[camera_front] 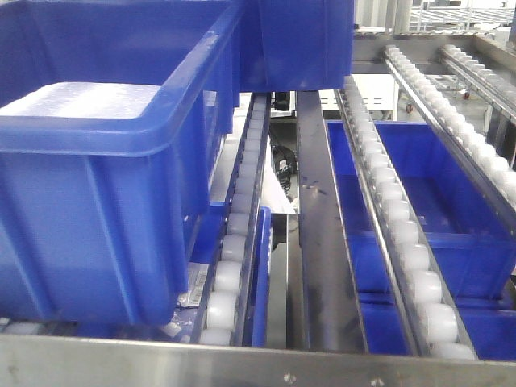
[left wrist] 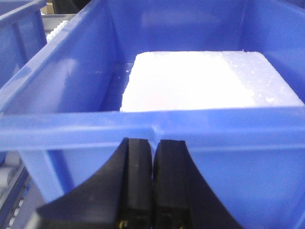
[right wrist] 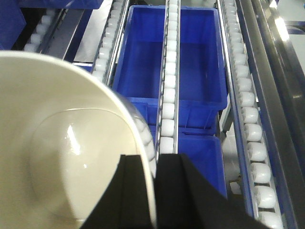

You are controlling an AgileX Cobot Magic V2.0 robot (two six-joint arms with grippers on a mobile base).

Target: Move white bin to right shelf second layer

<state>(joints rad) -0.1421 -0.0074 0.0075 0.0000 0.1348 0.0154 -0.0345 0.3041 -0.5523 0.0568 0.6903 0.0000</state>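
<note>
The white bin hangs above the roller tracks, its rim pinched between the fingers of the right gripper, which is clenched on the wall. It looks light and stiff, but glossy and likely slippery, so the thin rim is the sensible hold. The left gripper is closed on nothing, just beside the rim of a blue crate holding one white foam block. Under the tracks, two more blue crates sit end to end.
</note>
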